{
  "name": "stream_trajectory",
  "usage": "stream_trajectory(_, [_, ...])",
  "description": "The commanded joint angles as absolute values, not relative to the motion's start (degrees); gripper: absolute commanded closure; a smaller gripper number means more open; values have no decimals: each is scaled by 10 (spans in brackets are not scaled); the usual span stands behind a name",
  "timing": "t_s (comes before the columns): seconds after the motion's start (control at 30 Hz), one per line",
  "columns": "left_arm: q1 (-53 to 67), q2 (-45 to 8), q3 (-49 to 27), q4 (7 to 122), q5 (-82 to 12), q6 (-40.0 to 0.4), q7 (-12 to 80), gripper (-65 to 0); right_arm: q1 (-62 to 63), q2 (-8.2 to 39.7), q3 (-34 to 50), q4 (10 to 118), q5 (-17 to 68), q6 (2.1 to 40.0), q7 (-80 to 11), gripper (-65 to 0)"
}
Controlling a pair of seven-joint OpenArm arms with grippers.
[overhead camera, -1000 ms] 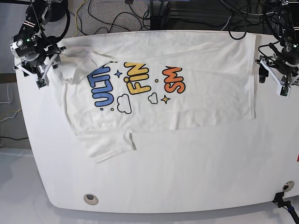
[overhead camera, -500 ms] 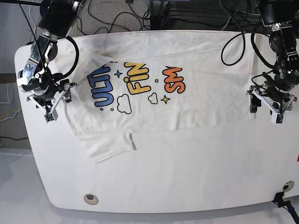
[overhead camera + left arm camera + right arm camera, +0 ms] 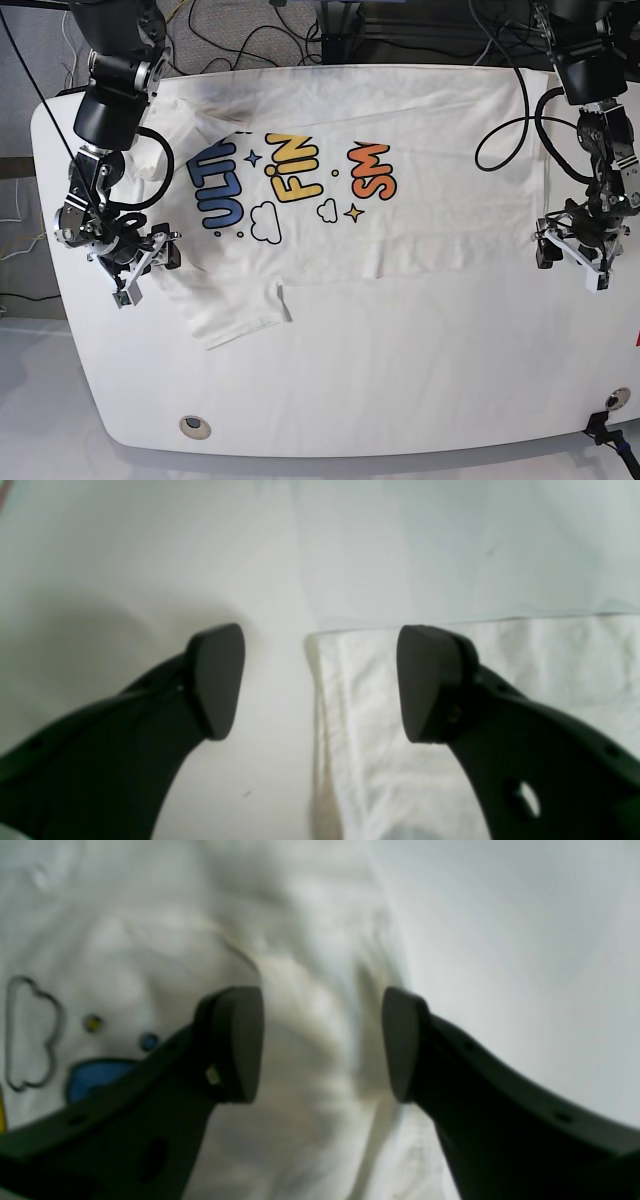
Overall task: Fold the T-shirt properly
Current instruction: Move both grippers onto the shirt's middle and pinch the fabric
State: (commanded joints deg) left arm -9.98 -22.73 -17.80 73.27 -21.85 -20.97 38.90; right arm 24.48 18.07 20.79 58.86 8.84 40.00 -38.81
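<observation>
With both hands apart, reach for the limp T-shirt (image 3: 400, 215) at its hem corner and shoulder edge.

White desk (image 3: 400, 370) under me, rounded corners. T-shirt (image 3: 430, 200) lies flat on it, print up, covering the far half. One sleeve (image 3: 235, 315) sticks out toward the near edge. Round metal grommet (image 3: 195, 427) sits well beyond that sleeve, near-left corner.

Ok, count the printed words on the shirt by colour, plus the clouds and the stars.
Blue printed word: 1
Yellow printed word: 1
Orange printed word: 1
Outlined clouds: 2
Four-pointed stars: 2
Total on the white short-sleeved T-shirt: 7
</observation>
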Motion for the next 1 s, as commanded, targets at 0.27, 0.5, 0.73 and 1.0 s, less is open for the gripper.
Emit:
stream_trajectory(0.27, [-153,-227,-178,576,-216,-228,346,-453,258,192,207,555,88,400,-373,-362])
stream_trajectory(0.5, [-164,-227,-136,538,-218,-230,339,-453,258,201,207,555,88,400,-372,-362])
stream_trajectory(0.73, [-159,-204,-114,540,-218,-230,342,-449,257,203,207,555,88,400,-372,-362])
stream_trajectory(1.0, [-131,-191,-114,545,-218,-230,343,-447,255,203,207,555,88,400,-372,-362])
